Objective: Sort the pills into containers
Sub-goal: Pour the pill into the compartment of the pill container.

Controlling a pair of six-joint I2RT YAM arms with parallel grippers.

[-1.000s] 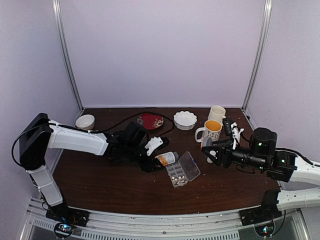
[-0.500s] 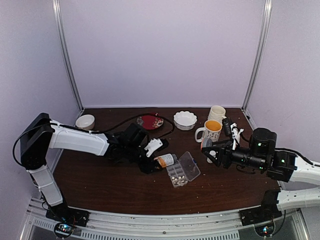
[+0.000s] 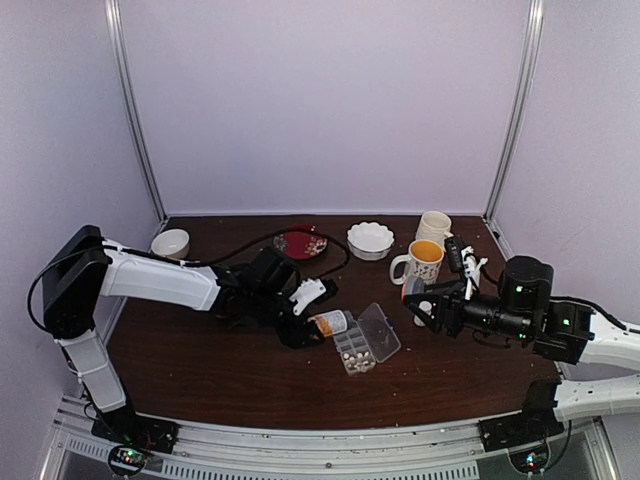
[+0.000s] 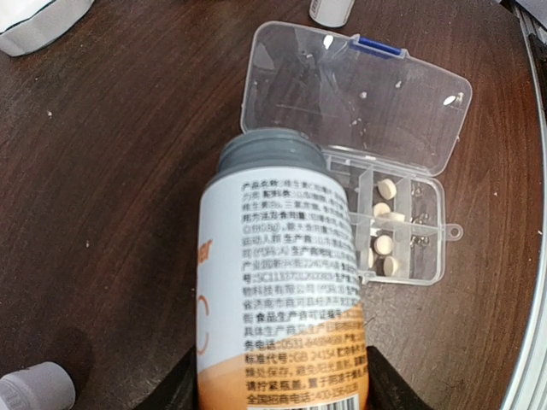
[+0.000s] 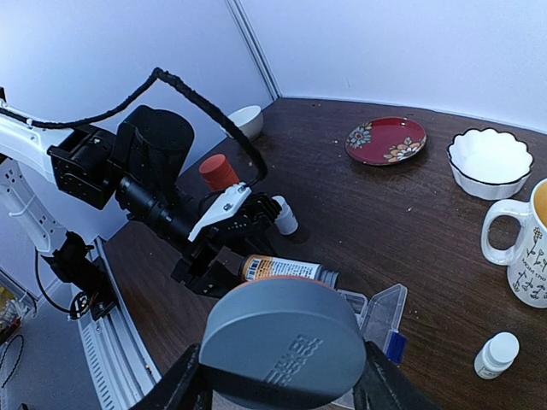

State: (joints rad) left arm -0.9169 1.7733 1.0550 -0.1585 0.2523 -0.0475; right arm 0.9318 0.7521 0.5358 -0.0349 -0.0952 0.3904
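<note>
My left gripper (image 3: 300,326) is shut on an orange-and-white pill bottle (image 4: 278,290). The bottle (image 3: 331,321) lies tilted, its open grey neck pointing at the clear organizer box (image 3: 355,350). In the left wrist view the neck is over the box's near edge. Several whitish pills (image 4: 386,187) lie in the compartments (image 4: 402,231), and the hinged lid (image 4: 359,94) is folded open. My right gripper (image 3: 420,308) is to the right of the box and is shut on the bottle's grey cap (image 5: 282,342). The bottle (image 5: 286,269) and the box (image 5: 376,312) show behind the cap.
A yellow-lined mug (image 3: 425,260), a cream cup (image 3: 434,226), a scalloped white bowl (image 3: 370,239) and a red plate (image 3: 301,242) stand at the back. A small bowl (image 3: 170,243) is back left. Small white bottles (image 5: 496,354) (image 5: 285,218) stand near the box.
My left gripper has shifted slightly, bringing the bottle's neck a little lower and nearer the organizer. My right arm has not moved.
</note>
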